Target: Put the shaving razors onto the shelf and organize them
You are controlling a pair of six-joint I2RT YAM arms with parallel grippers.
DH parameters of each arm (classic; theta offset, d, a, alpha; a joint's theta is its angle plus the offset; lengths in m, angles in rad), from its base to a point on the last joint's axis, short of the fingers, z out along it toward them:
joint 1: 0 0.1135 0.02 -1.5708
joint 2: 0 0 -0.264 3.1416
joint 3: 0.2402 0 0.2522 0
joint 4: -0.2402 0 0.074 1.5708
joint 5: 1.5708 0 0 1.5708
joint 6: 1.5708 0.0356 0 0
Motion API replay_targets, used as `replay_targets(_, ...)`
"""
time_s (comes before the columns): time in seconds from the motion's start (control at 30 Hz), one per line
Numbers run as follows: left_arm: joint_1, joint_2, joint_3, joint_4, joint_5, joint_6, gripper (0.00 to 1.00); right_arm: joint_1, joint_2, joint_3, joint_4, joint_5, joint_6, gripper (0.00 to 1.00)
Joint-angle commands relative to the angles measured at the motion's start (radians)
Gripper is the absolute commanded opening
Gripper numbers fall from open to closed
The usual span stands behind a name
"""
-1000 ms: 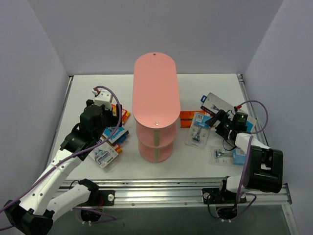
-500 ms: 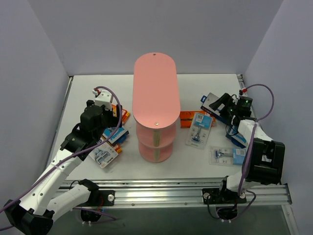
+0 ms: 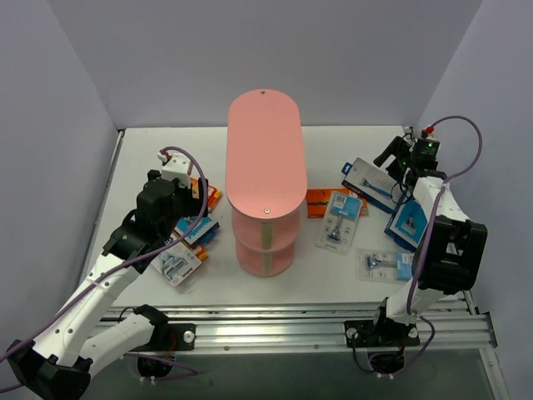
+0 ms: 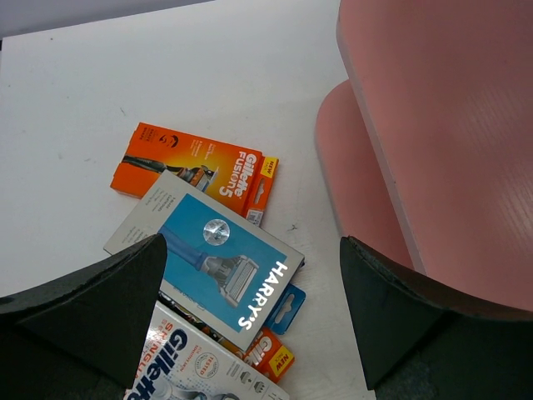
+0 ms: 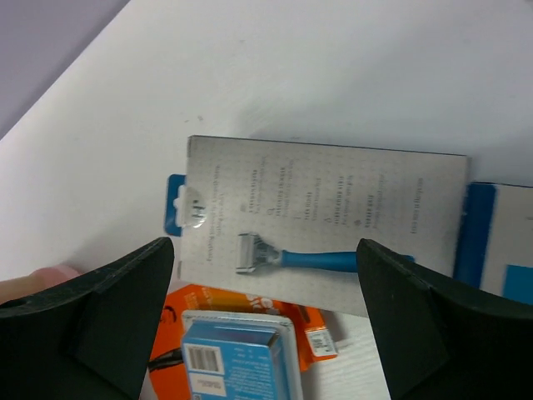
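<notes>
In the top view, the shelf [image 3: 265,150] stands in the middle of the worktop [image 3: 166,142]. Its long oval top tier runs from 12 to 6 o'clock above two round tiers. Every razor pack we can make out lies flat on the worktop, in two groups.

At 9 o'clock from the shelf we see four packs. An orange box [image 3: 210,197] lies farthest back, a white-and-blue box [image 3: 200,229] nearer, partly over a second orange box, and a white pack [image 3: 176,265] nearest, at about 8 o'clock. The left arm [image 3: 125,242] reaches over this group. In its wrist view the left jaws stand wide apart and empty above the white-and-blue box [image 4: 221,258]. That box overlaps the lower edge of the orange box [image 4: 196,167], which lies at 11 o'clock from it. The white pack [image 4: 200,371] lies beside its 6 o'clock end, and the shelf's pink edge fills the 2 o'clock side of the view.

At 3 o'clock from the shelf, an orange card [image 3: 316,202] lies just beside the lower tiers, and a clear pack with a blue card [image 3: 337,218] lies partly over it. A grey box [image 3: 369,179] sits at 2 o'clock, a blue box [image 3: 408,223] lies farther right, and another clear pack [image 3: 385,265] lies at 4 o'clock. The right arm [image 3: 437,225] stretches toward 2 o'clock. In its wrist view the right jaws are spread wide and empty over the grey box [image 5: 325,225]. The blue-card pack [image 5: 237,362] and the orange card [image 5: 208,298] show at 7 o'clock, and the blue box [image 5: 508,250] at 3 o'clock.
</notes>
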Motion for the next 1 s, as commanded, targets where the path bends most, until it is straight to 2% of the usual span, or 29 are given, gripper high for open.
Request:
replay_targets(0.0,-0.006,-0.007,0.05,0.008,0.024,-0.005,0.94,-0.035,-0.034,0.032,-0.093,0.121,-0.047,0.87)
replay_targets(0.1,-0.006,-0.005,0.053,0.008,0.038,-0.009,0.94,-0.055,-0.072,-0.017,-0.141,0.169,-0.042,0.89)
replay_targets(0.3,-0.006,-0.002,0.053,0.01,0.07,-0.021,0.94,-0.136,-0.15,-0.16,-0.138,0.161,-0.018,0.94)
replay_targets(0.53,-0.009,0.016,0.054,0.01,0.108,-0.038,0.94,-0.211,-0.261,-0.221,-0.187,0.245,-0.03,1.0)
replay_targets(0.97,-0.028,0.015,0.051,0.01,0.088,-0.026,0.94,-0.299,-0.242,-0.333,-0.142,0.264,-0.012,1.0)
